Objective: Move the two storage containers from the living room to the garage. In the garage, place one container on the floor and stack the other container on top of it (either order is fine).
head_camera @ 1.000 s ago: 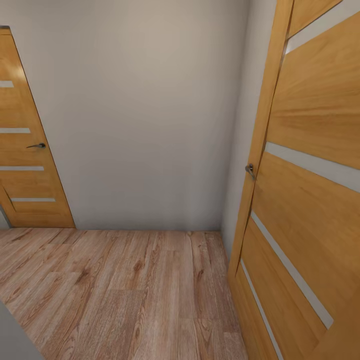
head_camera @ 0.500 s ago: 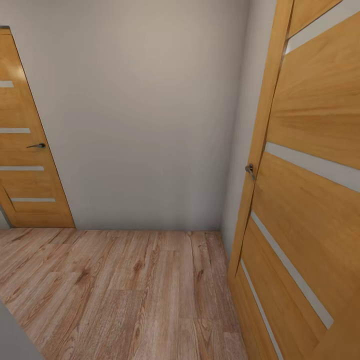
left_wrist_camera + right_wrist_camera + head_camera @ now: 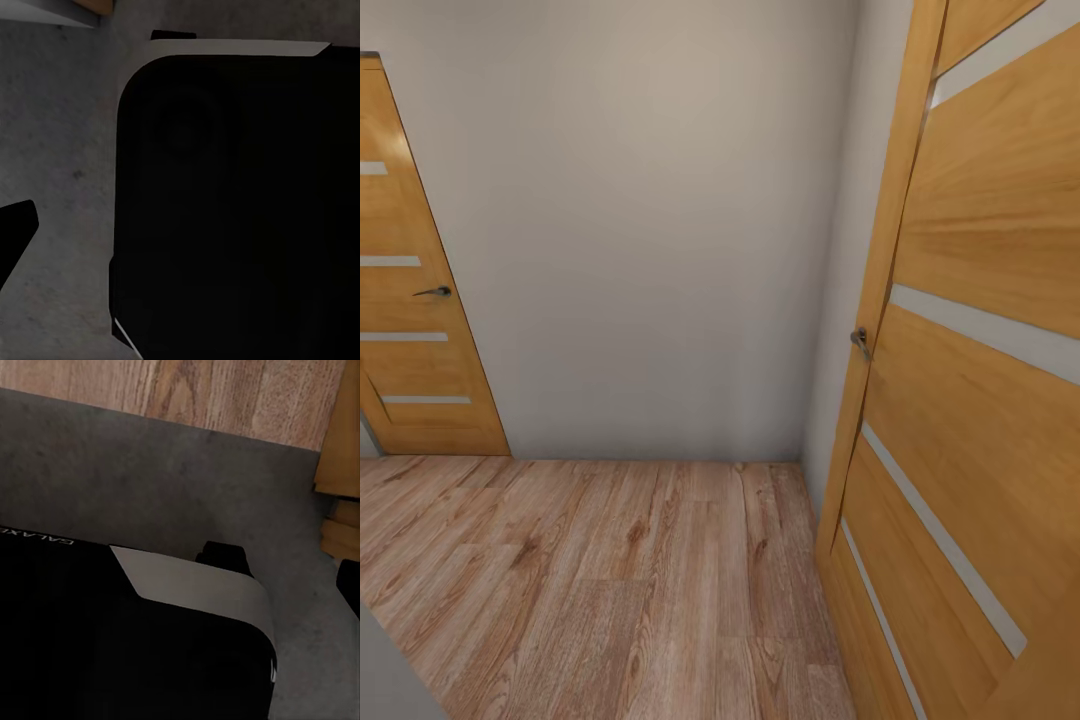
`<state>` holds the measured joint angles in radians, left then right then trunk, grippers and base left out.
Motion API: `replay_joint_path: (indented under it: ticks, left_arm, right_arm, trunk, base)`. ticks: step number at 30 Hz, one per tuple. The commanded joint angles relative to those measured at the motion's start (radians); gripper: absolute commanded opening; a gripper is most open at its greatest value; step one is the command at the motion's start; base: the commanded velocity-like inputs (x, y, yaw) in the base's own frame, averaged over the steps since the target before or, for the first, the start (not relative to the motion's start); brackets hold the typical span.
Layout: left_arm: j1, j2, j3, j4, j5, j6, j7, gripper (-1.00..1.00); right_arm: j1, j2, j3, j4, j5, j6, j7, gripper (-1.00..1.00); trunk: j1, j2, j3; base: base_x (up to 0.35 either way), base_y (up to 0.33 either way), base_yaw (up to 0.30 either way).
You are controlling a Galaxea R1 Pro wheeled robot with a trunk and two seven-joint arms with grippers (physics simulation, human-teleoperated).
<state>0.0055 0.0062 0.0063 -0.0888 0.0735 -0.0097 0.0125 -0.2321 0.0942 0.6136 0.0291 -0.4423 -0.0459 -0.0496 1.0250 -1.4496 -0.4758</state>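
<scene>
The two storage containers are out of view. In the left wrist view, dark grey concrete floor (image 3: 60, 150) lies beside my black base (image 3: 240, 210), and a black tip (image 3: 15, 232) juts in at the frame's edge. The right wrist view looks down on the same grey floor (image 3: 172, 480) where it meets light wood planks (image 3: 225, 390), with my base (image 3: 112, 645) below it and a black sliver (image 3: 350, 585) at the edge. Neither gripper's jaws can be read from these slivers.
The head view faces a plain grey wall (image 3: 650, 230) in a corner over wood-plank flooring (image 3: 610, 580). A slatted wooden door (image 3: 410, 330) stands at the left. Another wooden door (image 3: 980, 400) with a metal handle (image 3: 860, 342) is close on the right.
</scene>
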Motion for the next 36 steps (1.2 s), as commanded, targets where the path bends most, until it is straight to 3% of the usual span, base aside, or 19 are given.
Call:
replay_joint_path:
  ticks: [1,7,29,36]
  left_arm:
    - [0.001,0.0,0.0,-0.001,0.008,-0.001,0.001,1.0]
    - [0.001,0.001,0.0,-0.002,0.008,-0.001,0.0,1.0]
    - [0.001,0.0,0.0,-0.002,0.008,-0.001,0.0,1.0]
    - [0.001,0.0,0.001,-0.002,0.008,-0.001,0.001,1.0]
  right_arm:
    - [-0.001,0.001,0.008,0.003,-0.009,-0.005,-0.001,1.0]
    - [-0.001,0.001,0.008,0.003,-0.009,-0.005,-0.001,1.0]
    - [-0.001,0.001,0.009,0.003,-0.007,-0.005,-0.001,1.0]
    - [-0.001,0.001,0.009,0.003,-0.007,-0.005,-0.001,1.0]
  trunk:
    - [0.0,0.0,-0.001]
    - [0.0,0.0,-0.001]
    - [0.0,0.0,-0.001]
    - [0.0,0.0,-0.001]
  base:
    - [0.0,0.0,0.0]
    - [0.116,0.0,0.0]
    - [0.305,0.0,0.0]
    - [0.06,0.0,0.0]
